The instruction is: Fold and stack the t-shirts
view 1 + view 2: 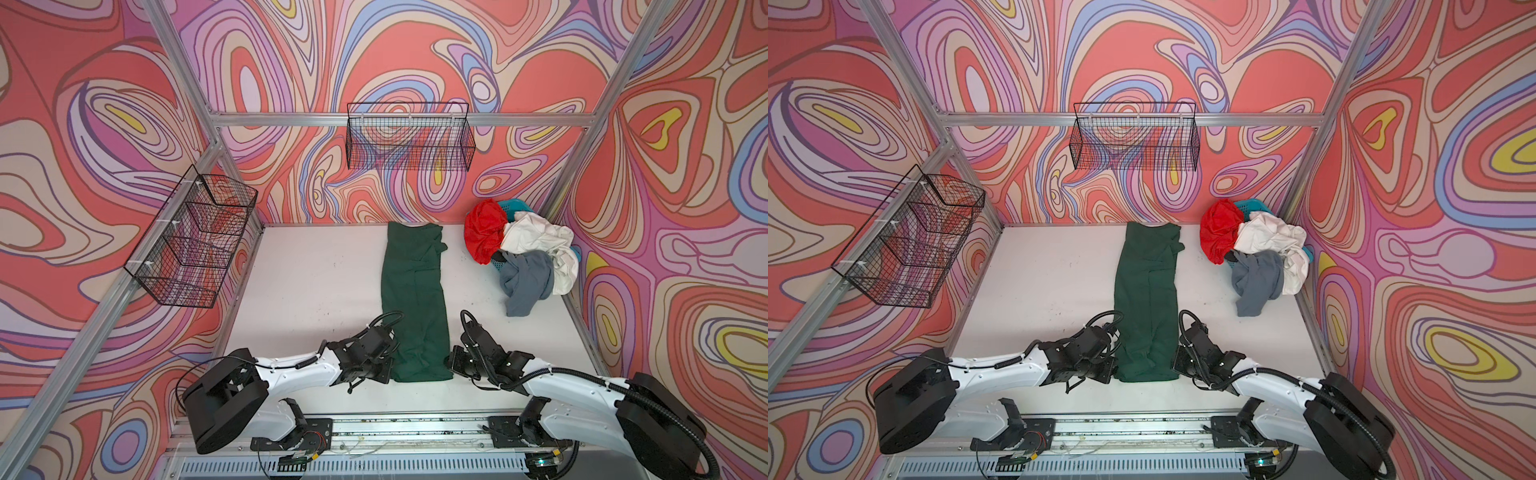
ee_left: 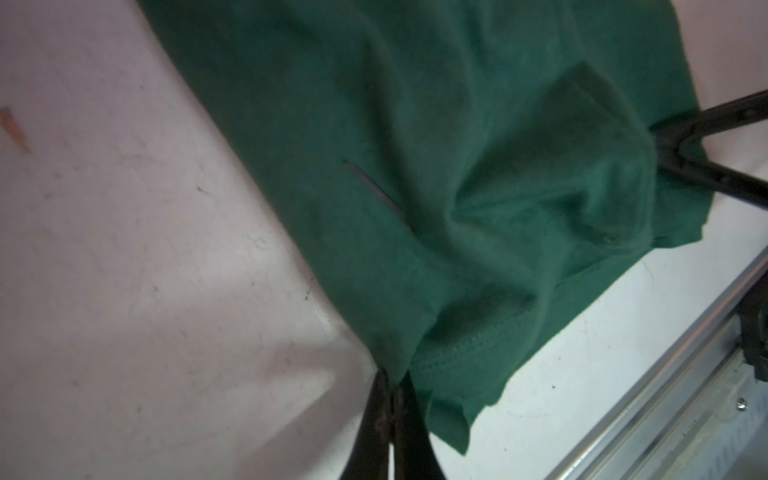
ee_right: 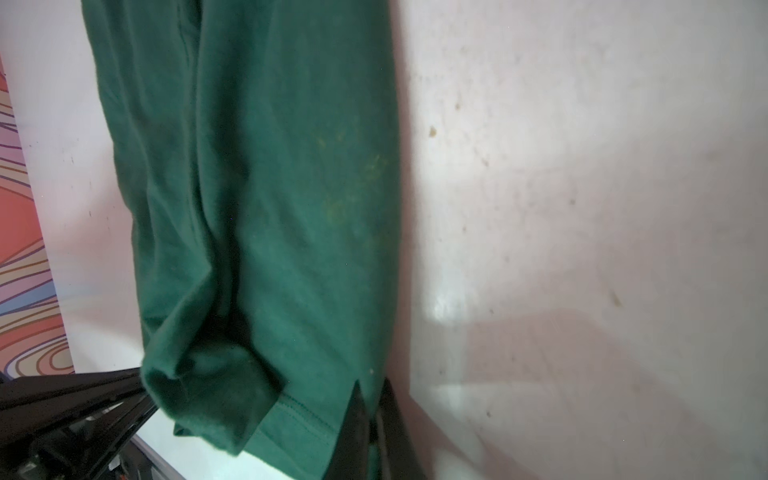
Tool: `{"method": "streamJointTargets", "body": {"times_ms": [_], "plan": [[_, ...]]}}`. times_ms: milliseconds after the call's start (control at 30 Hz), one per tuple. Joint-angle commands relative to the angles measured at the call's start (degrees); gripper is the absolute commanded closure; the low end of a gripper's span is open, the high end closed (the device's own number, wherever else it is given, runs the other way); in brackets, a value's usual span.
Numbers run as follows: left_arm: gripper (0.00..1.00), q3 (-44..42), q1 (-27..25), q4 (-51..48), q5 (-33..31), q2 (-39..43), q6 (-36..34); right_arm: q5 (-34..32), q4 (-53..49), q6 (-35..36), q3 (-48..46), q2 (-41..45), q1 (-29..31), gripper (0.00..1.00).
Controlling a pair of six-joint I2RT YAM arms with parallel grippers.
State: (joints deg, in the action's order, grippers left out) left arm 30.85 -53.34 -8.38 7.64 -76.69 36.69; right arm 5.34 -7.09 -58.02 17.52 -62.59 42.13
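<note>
green t-shirt (image 1: pixel 415 299) — folded long and narrow.

- Both top views hang high over the near edge of the desk (image 1: pixel 316 270), facing the far wall (image 1: pixel 415 62) and tilted steeply down. They stand far off and take in the whole desk, both arms and the side walls.
- The pair overlaps almost wholly, with a slight sideways shift.
- The left wrist view sits low and close, looking past the left hand (image 2: pixel 392 380) across the near end of the dark green t-shirt (image 2: pixel 415 145).
- The right wrist view, equally close, looks past the right hand (image 3: pixel 372 386) along the shirt's length.
- Both wrist views share that near end, and each catches the opposite hand at its edge.
</note>
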Motion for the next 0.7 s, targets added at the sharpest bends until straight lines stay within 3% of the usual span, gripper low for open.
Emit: {"method": "streamJointTargets", "body": {"times_ms": [0,300,667], "plan": [[1.0,-2.9,-0.4,-0.7,-2.1,2.1,0.9,-1.7,-1.5,-1.4,-2.0,2.6,0.3,1.0],[1.0,-3.4,-0.4,-0.9,-2.1,4.8,0.2,0.1,1.3,-1.0,-1.0,2.0,0.3,1.0],[1.0,0.7,-0.4,-9.0,-7.3,13.7,0.7,-1.5,-5.2,0.5,6.3,3.6,1.5,1.0]]}}
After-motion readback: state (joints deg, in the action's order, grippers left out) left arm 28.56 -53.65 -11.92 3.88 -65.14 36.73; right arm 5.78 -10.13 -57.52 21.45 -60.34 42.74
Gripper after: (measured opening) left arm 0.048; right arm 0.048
